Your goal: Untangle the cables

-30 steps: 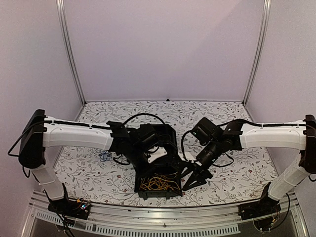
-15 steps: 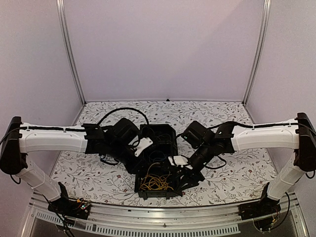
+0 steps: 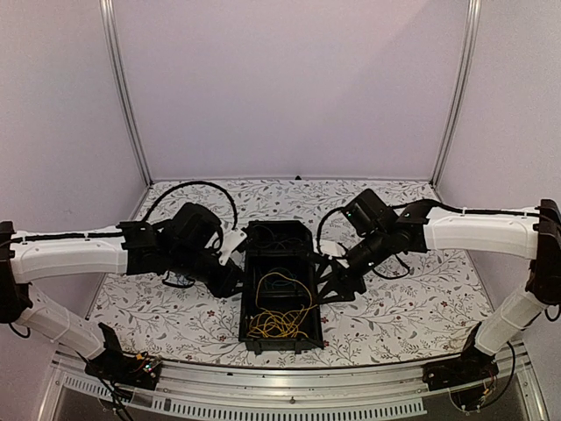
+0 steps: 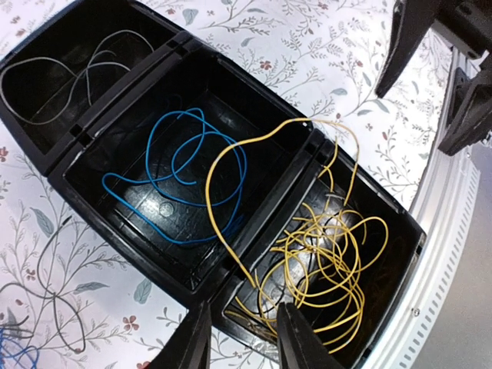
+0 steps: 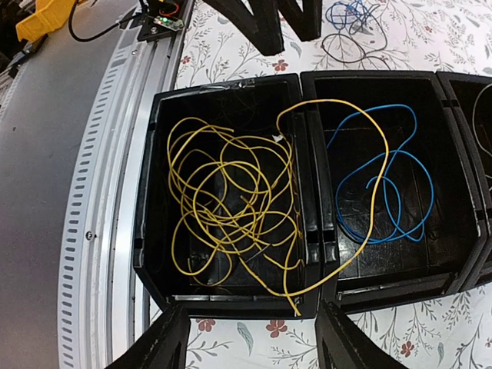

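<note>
The cables lie mostly in a black three-part tray (image 3: 244,303). A yellow bunch (image 5: 231,207) fills the near compartment, a blue cable (image 5: 384,184) the middle one, a thin grey one (image 4: 77,69) the far one. One yellow cable (image 4: 223,169) loops over the divider into the blue compartment. My left gripper (image 4: 242,342) hovers open at the tray's left side, nothing between its fingers. My right gripper (image 5: 254,346) stands open over the table by the tray's right side, also empty. From above, the left gripper (image 3: 230,279) and right gripper (image 3: 336,282) flank the tray.
Loose blue and dark cables (image 5: 350,23) lie on the flowered cloth left of the tray, near the left gripper's fingers (image 5: 261,23). An aluminium rail (image 5: 100,192) runs along the table's near edge, just beyond the tray's yellow end. Walls enclose the back and sides.
The left arm has drawn back leftward off the tray and its jaws have opened. The right gripper has moved from the tray's near right corner farther back along its right side.
</note>
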Robot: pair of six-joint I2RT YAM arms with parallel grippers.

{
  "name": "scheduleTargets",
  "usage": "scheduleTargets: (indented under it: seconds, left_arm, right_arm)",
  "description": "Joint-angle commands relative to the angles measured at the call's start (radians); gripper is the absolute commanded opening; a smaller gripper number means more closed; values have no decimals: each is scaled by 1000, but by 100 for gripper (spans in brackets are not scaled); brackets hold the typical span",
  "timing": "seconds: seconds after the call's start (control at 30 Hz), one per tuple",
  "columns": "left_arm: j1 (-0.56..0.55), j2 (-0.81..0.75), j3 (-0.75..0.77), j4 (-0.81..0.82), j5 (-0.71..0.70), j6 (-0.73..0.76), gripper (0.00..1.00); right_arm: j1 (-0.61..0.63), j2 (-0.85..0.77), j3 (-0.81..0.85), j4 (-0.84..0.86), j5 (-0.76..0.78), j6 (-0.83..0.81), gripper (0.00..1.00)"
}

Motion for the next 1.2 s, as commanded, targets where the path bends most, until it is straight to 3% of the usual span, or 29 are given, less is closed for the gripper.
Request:
scheduleTargets:
  seconds: [0.0, 0.3, 0.43, 0.57, 0.63, 0.8, 0.9, 1.0, 1.17]
  left_arm:
    - [12, -56, -23, 36, -44, -33, 33]
    - [17, -155, -68, 54, -104, -67, 34]
    - [17, -173, -80, 61, -111, -70, 34]
    - [18, -171, -86, 72, -114, -69, 34]
    - [19, -169, -90, 78, -115, -67, 34]
    - [23, -173, -102, 85, -130, -68, 34]
    - [37, -182, -118, 86, -154, -82, 34]
    - [63, -194, -121, 65, -239, -124, 35]
    - [141, -224, -110, -37, -358, -276, 45]
  right_arm:
    - [4, 77, 31, 42, 65, 83, 61]
    - [-24, 230, 122, 19, -36, 164, 58]
    - [-36, 253, 135, 21, -60, 179, 39]
    - [-37, 251, 123, 35, -56, 178, 7]
    - [-36, 241, 112, 48, -50, 178, 0]
    - [-17, 173, 84, 66, -79, 144, 0]
    - [71, 165, 89, 40, -47, 99, 0]
    - [135, 226, 113, 24, 17, 74, 0]
    - [145, 358, 188, 20, 98, 132, 0]
